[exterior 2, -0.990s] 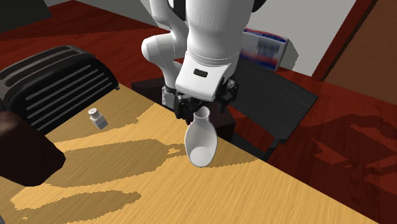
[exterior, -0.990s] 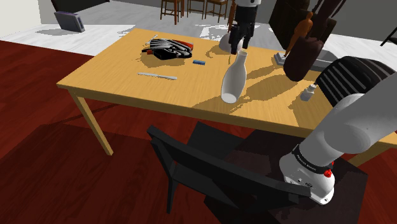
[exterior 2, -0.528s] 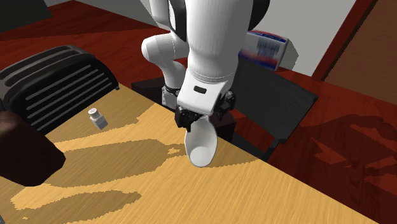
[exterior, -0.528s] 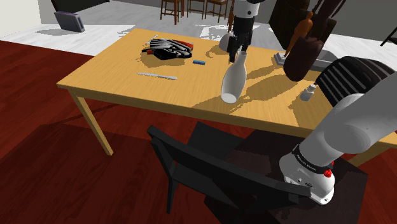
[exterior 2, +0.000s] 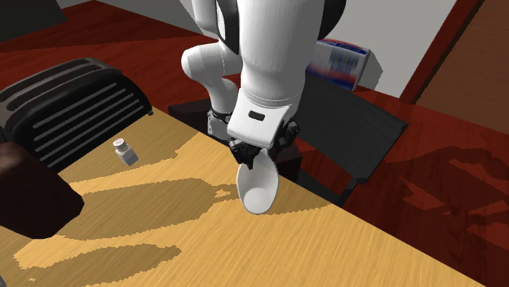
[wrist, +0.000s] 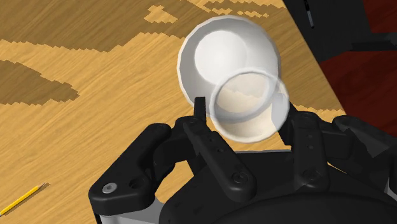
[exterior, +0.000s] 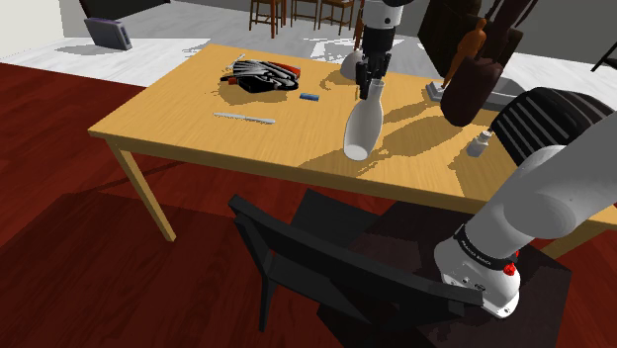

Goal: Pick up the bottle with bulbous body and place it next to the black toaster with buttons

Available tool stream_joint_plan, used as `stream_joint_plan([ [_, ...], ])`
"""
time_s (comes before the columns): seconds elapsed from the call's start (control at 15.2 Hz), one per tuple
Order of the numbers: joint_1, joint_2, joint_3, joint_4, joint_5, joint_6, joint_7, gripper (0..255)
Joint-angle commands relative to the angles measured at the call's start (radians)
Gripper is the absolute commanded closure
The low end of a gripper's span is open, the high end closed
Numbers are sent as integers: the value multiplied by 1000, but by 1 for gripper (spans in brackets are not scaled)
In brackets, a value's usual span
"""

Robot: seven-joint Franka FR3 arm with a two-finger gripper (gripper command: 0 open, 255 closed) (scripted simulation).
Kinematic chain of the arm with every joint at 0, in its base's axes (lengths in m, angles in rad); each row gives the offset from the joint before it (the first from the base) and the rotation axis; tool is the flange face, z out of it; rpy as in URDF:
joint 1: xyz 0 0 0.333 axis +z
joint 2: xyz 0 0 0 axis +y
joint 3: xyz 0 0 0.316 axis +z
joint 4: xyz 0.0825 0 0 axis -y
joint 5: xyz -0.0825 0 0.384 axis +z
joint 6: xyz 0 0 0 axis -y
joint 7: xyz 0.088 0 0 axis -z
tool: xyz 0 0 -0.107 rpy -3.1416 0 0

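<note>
A white bottle (exterior: 362, 127) with a bulbous body and a narrow neck stands upright on the wooden table (exterior: 188, 129). My black gripper (exterior: 370, 87) comes down from above and is shut on the bottle's neck. In the second exterior view the gripper (exterior 2: 259, 153) clasps the neck above the round body (exterior 2: 258, 186). In the wrist view the fingers (wrist: 200, 113) press against the rim of the neck (wrist: 248, 105) on both sides. The black ribbed toaster (exterior: 524, 117) stands near the table's edge at the shoulder view's right, also seen as the toaster (exterior 2: 65, 106).
A small shaker (exterior: 479, 144) stands between bottle and toaster. A dark brown object (exterior: 470, 84) rises behind it. A black bundle (exterior: 259, 76), a small blue item (exterior: 309, 97) and a thin long tool (exterior: 244, 118) lie further left. A black chair (exterior: 326, 267) stands at the table's near side.
The gripper came down over the bottle's neck, then its fingers went from wide apart to shut on the neck. The bottle has not moved.
</note>
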Motion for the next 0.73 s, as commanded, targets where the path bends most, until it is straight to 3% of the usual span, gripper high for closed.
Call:
stream_joint_plan([
  [0.0, 0, 0, 0, 0, 0, 0, 0, 255],
  [0.46, 0, 0, 0, 0, 0, 0, 0, 255],
  [0.66, 0, -5, 0, 35, 0, -40, 0, 255],
])
